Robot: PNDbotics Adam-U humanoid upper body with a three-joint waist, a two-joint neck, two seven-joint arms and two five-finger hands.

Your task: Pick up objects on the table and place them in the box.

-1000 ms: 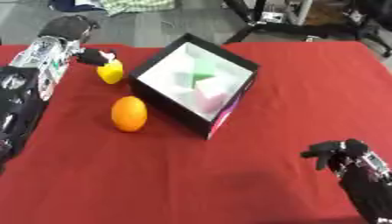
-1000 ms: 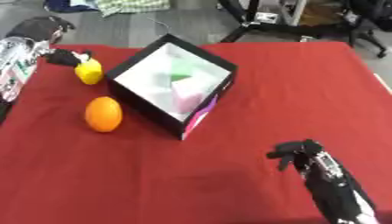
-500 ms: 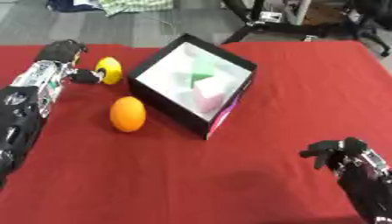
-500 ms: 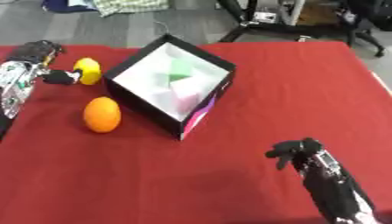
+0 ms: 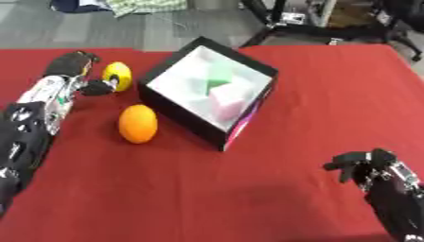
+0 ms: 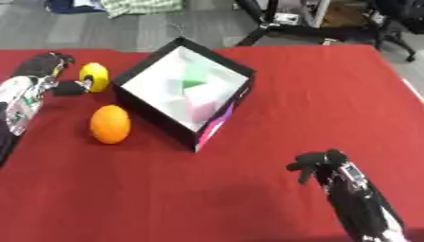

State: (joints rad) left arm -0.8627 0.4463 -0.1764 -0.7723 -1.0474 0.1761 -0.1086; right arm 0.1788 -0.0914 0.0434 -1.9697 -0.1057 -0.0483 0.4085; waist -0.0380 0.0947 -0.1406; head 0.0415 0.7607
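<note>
On a red-covered bench (image 5: pixel 314 94), a black box (image 5: pixel 208 92) with a white inside sits just above centre, turned so one corner points toward 12 o'clock. Inside the box lie pale blocks: a green one (image 5: pixel 220 75) toward 12 o'clock and a pinkish one (image 5: pixel 229 98) toward 5 o'clock. An orange fruit (image 5: pixel 137 124) lies on the cloth at 8 o'clock from the box, just beside its wall but apart from it. A yellow, lemon-like fruit (image 5: pixel 118 75) lies at 10 o'clock from the box, near its left corner.

At 9 o'clock in the scene, the robot's left hand (image 5: pixel 73 66) reaches in along the left edge; its curled fingers arch above and to the left of the yellow fruit, and its thumb tip (image 5: pixel 99 88) touches or nearly touches the fruit's lower left side. It has not closed on the fruit.

At 5 o'clock, the right hand (image 6: pixel 321 163) rests near the lower right corner, fingers loosely curled and holding nothing, well apart from the box.
</note>
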